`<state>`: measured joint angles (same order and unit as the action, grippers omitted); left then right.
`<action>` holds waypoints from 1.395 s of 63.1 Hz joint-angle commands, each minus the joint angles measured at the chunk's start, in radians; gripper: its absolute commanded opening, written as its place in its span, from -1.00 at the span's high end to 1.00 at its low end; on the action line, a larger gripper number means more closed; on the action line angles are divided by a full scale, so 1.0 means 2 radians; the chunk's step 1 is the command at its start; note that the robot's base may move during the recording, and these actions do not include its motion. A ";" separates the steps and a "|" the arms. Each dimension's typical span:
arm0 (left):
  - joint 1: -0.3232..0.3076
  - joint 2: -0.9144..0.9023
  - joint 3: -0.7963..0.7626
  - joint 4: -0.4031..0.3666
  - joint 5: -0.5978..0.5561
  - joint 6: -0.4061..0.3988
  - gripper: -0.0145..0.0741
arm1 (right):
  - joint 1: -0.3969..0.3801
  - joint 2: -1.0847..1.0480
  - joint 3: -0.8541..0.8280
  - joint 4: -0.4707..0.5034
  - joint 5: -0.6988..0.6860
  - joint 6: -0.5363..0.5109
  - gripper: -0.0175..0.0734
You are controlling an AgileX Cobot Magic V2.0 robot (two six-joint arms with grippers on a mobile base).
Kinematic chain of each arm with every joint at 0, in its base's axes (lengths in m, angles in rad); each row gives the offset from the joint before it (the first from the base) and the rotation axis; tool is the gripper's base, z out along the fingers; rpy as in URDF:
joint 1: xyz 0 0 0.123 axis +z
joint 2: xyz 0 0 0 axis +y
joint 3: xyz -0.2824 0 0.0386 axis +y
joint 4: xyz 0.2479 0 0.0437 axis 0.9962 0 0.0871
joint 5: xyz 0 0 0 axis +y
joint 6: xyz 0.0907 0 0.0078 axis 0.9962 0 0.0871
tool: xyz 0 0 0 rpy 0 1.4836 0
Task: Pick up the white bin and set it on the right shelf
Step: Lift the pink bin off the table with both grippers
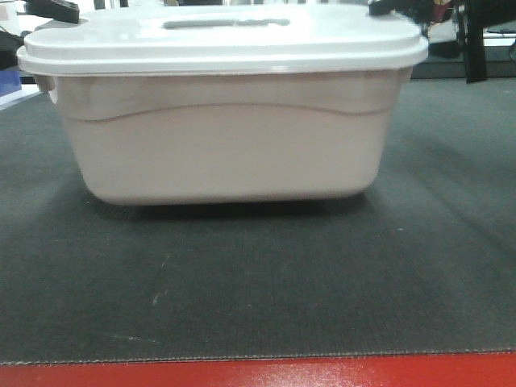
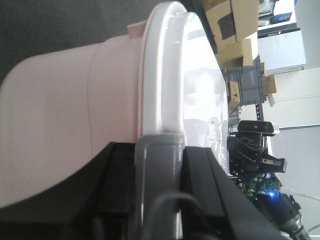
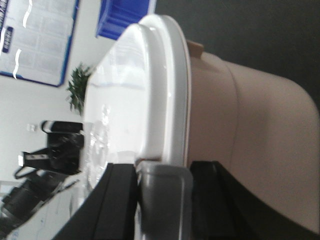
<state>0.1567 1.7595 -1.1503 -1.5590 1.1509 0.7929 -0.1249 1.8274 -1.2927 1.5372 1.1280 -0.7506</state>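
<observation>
The white bin (image 1: pixel 226 153), a pinkish-beige tote with a white lid (image 1: pixel 226 40), fills the front view on the dark mat, with a shadow under its base. My left gripper (image 2: pixel 159 150) is shut on the grey end clip (image 2: pixel 157 170) at the bin's (image 2: pixel 60 110) left rim. It shows at the lid's left corner in the front view (image 1: pixel 50 10). My right gripper (image 3: pixel 162 172) is shut on the grey clip (image 3: pixel 162 200) at the bin's (image 3: pixel 250 140) right rim. It shows at the lid's right corner (image 1: pixel 395 8). The right shelf is out of view.
The dark mat (image 1: pixel 242 282) covers a table with a red front edge (image 1: pixel 242 375). A blue crate (image 3: pixel 122 17) stands behind the bin on the left. Cardboard boxes (image 2: pixel 235 25) are stacked on a rack behind. A potted plant (image 3: pixel 77 87) stands by the wall.
</observation>
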 commanded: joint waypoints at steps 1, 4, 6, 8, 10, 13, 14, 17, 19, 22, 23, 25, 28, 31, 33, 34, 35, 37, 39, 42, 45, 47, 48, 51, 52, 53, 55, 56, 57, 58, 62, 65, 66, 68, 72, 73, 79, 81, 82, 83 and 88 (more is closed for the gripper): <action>-0.005 -0.025 -0.014 -0.064 0.084 0.002 0.91 | 0.002 -0.048 -0.021 0.071 0.104 -0.009 0.24; -0.005 -0.025 -0.014 -0.069 0.084 0.002 0.91 | 0.002 -0.054 -0.021 0.080 0.104 -0.009 0.24; -0.005 -0.025 -0.014 -0.071 0.084 0.002 0.91 | 0.002 -0.061 -0.021 0.086 0.104 -0.009 0.24; -0.005 -0.025 -0.014 -0.072 0.084 0.002 0.91 | 0.002 -0.065 -0.021 0.092 0.104 -0.009 0.24; -0.005 -0.025 -0.014 -0.074 0.084 0.002 0.91 | 0.002 -0.070 -0.021 0.099 0.104 -0.009 0.24; -0.005 -0.025 -0.014 -0.078 0.084 0.002 0.91 | 0.002 -0.077 -0.021 0.105 0.104 -0.009 0.24; -0.005 -0.025 -0.014 -0.079 0.084 0.002 0.91 | 0.002 -0.079 -0.021 0.107 0.104 -0.009 0.24; -0.005 -0.025 -0.014 -0.086 0.084 0.002 0.91 | 0.002 -0.083 -0.021 0.109 0.104 -0.009 0.24; -0.005 -0.027 -0.014 -0.091 0.084 0.002 0.91 | 0.002 -0.085 -0.021 0.110 0.104 -0.009 0.24; -0.005 -0.031 -0.014 -0.096 0.084 0.003 0.91 | 0.002 -0.085 -0.021 0.110 0.104 -0.009 0.24; -0.005 -0.033 -0.014 -0.098 0.084 0.004 0.91 | 0.002 -0.085 -0.021 0.110 0.104 -0.009 0.24; -0.005 -0.037 -0.014 -0.105 0.084 0.009 0.91 | 0.002 -0.085 -0.021 0.109 0.104 -0.009 0.24; -0.005 -0.045 -0.016 -0.110 0.084 0.018 0.91 | 0.002 -0.085 -0.021 0.107 0.103 -0.011 0.24; -0.005 -0.055 -0.023 -0.110 0.084 0.018 0.91 | 0.002 -0.085 -0.021 0.104 0.100 -0.013 0.24; -0.005 -0.060 -0.027 -0.110 0.084 0.018 0.91 | 0.002 -0.085 -0.021 0.102 0.099 -0.013 0.24; -0.005 -0.063 -0.031 -0.110 0.084 0.018 0.91 | 0.002 -0.085 -0.021 0.102 0.098 -0.013 0.24; -0.005 -0.065 -0.033 -0.110 0.084 0.018 0.91 | 0.002 -0.085 -0.021 0.101 0.097 -0.013 0.24; -0.005 -0.070 -0.039 -0.110 0.084 0.014 0.91 | 0.002 -0.085 -0.021 0.100 0.095 -0.013 0.24; -0.005 -0.076 -0.044 -0.110 0.084 0.011 0.91 | 0.002 -0.085 -0.021 0.098 0.093 -0.014 0.24; -0.006 -0.083 -0.054 -0.110 0.084 0.010 0.91 | 0.002 -0.085 -0.021 0.097 0.089 -0.016 0.24; -0.007 -0.091 -0.062 -0.110 0.084 0.007 0.91 | 0.002 -0.085 -0.021 0.096 0.086 -0.020 0.24; -0.007 -0.095 -0.067 -0.110 0.084 0.002 0.91 | 0.002 -0.085 -0.021 0.095 0.083 -0.021 0.24; -0.007 -0.098 -0.070 -0.110 0.084 -0.003 0.91 | 0.002 -0.085 -0.021 0.095 0.082 -0.022 0.24; -0.007 -0.102 -0.077 -0.110 0.084 -0.010 0.91 | 0.002 -0.085 -0.021 0.095 0.078 -0.022 0.24; -0.007 -0.104 -0.079 -0.109 0.084 -0.012 0.91 | 0.002 -0.085 -0.021 0.095 0.077 -0.022 0.24; -0.007 -0.105 -0.080 -0.109 0.084 -0.013 0.91 | 0.002 -0.085 -0.021 0.095 0.077 -0.022 0.24; -0.007 -0.107 -0.083 -0.109 0.084 -0.015 0.91 | 0.002 -0.085 -0.021 0.095 0.076 -0.022 0.24; -0.007 -0.107 -0.086 -0.108 0.084 -0.015 0.91 | 0.002 -0.085 -0.021 0.095 0.076 -0.023 0.24; -0.007 -0.108 -0.088 -0.108 0.084 -0.015 0.91 | 0.002 -0.085 -0.021 0.095 0.076 -0.024 0.24; -0.007 -0.108 -0.089 -0.108 0.084 -0.016 0.91 | 0.002 -0.085 -0.021 0.095 0.076 -0.025 0.24; -0.007 -0.110 -0.090 -0.108 0.084 -0.016 0.91 | 0.002 -0.085 -0.021 0.095 0.077 -0.029 0.24; -0.007 -0.110 -0.090 -0.108 0.084 -0.016 0.91 | 0.002 -0.085 -0.021 0.095 0.078 -0.029 0.24; -0.007 -0.110 -0.090 -0.107 0.084 -0.016 0.91 | 0.002 -0.085 -0.021 0.095 0.078 -0.029 0.24; -0.007 -0.110 -0.090 -0.107 0.084 -0.016 0.91 | 0.002 -0.085 -0.021 0.095 0.079 -0.029 0.24; -0.007 -0.110 -0.090 -0.107 0.084 -0.016 0.91 | 0.002 -0.085 -0.021 0.095 0.079 -0.029 0.24; -0.007 -0.110 -0.090 -0.107 0.084 -0.016 0.91 | 0.002 -0.085 -0.021 0.095 0.079 -0.029 0.24; -0.007 -0.110 -0.090 -0.107 0.084 -0.016 0.91 | 0.002 -0.085 -0.021 0.095 0.079 -0.029 0.24; -0.007 -0.110 -0.090 -0.107 0.084 -0.016 0.91 | 0.002 -0.085 -0.021 0.095 0.079 -0.029 0.24; -0.007 -0.110 -0.090 -0.107 0.084 -0.016 0.91 | 0.002 -0.085 -0.021 0.095 0.079 -0.029 0.24; -0.007 -0.110 -0.090 -0.107 0.084 -0.016 0.91 | 0.002 -0.085 -0.021 0.095 0.079 -0.029 0.24; -0.007 -0.110 -0.090 -0.107 0.084 -0.016 0.91 | 0.002 -0.085 -0.021 0.095 0.078 -0.029 0.24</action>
<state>0.1567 1.5947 -1.2916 -1.6580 1.1287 0.7754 -0.1296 1.7161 -1.2999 1.6531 1.1427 -0.7939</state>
